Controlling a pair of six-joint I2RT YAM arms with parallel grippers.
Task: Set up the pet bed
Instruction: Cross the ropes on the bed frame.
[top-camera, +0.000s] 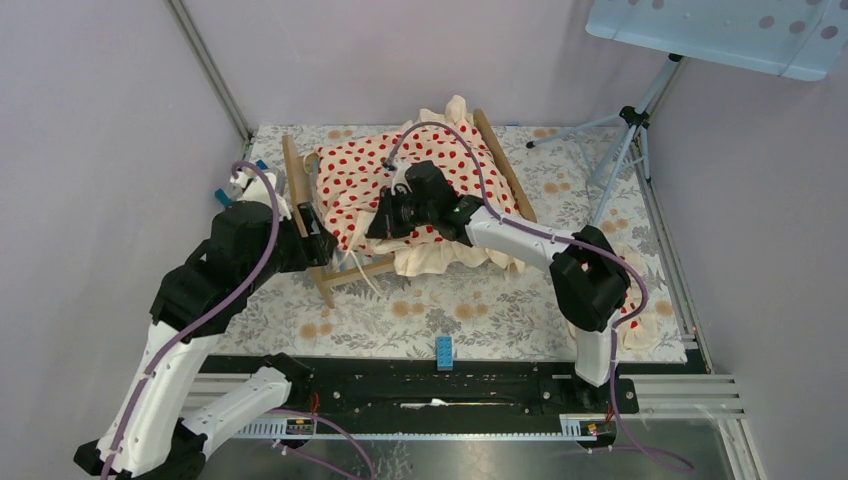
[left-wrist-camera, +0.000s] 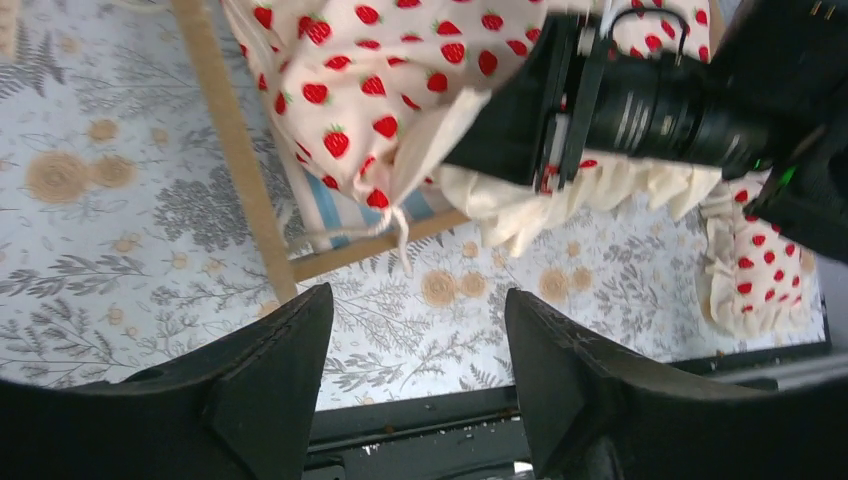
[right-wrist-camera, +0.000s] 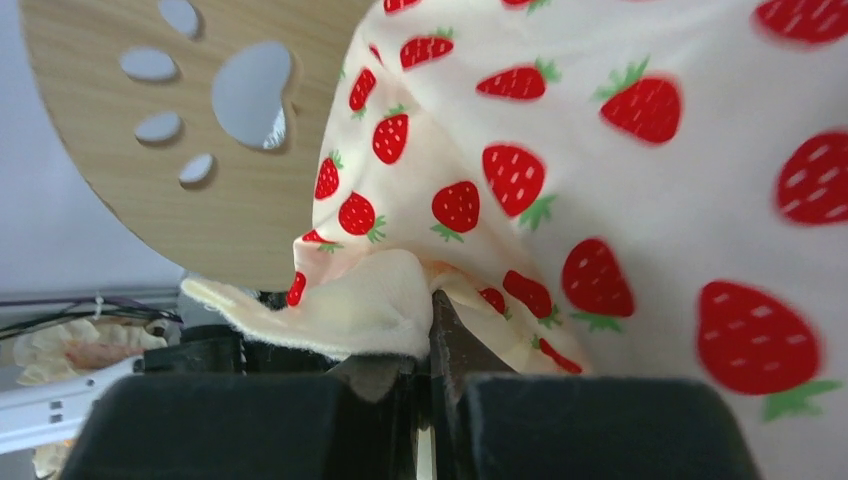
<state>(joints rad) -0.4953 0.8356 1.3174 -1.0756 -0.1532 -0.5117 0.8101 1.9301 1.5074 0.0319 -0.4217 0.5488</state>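
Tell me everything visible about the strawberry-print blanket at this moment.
The strawberry blanket is cream fabric printed with red strawberries, edged with a plain ruffle. It lies crumpled over the pet bed, covering most of it and hanging over its near side. The right gripper is shut on a fold of its edge.

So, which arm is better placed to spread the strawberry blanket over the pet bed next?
Likely the right. The right gripper is shut on the edge of the blanket, over the pet bed. The left gripper is open and holds nothing, by the bed's corner.
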